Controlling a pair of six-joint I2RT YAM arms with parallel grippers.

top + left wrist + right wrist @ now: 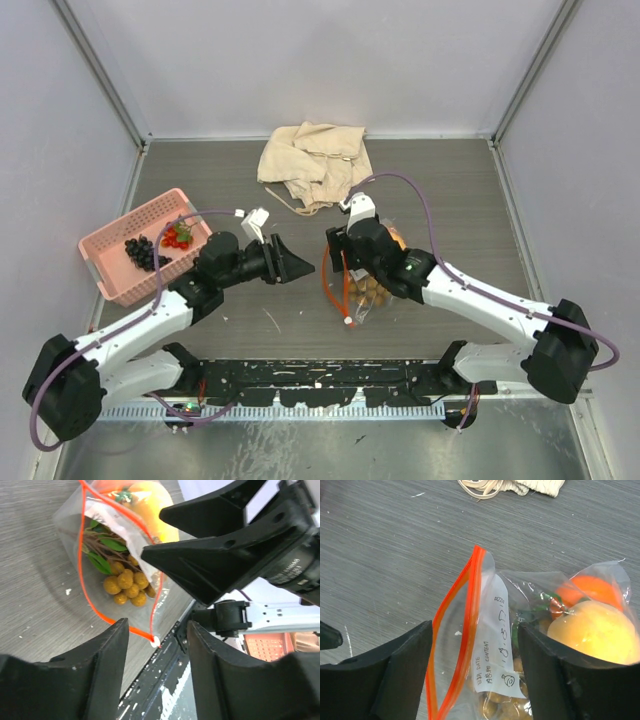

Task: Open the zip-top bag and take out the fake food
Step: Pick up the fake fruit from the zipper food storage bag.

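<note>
From above, shows the bag lying between both grippers, fruit still inside. Puts the left gripper just left of the bag, spread and empty, likely lined up to take one lip. Sets the right gripper over the bag's top, with the basket and cloth well apart from the bag.

From the left wrist, faces the bag's orange strip across a gap, without contact.

From the right wrist, straddles the strip with fingers apart, not yet pinched, probably to anchor one lip.
</note>
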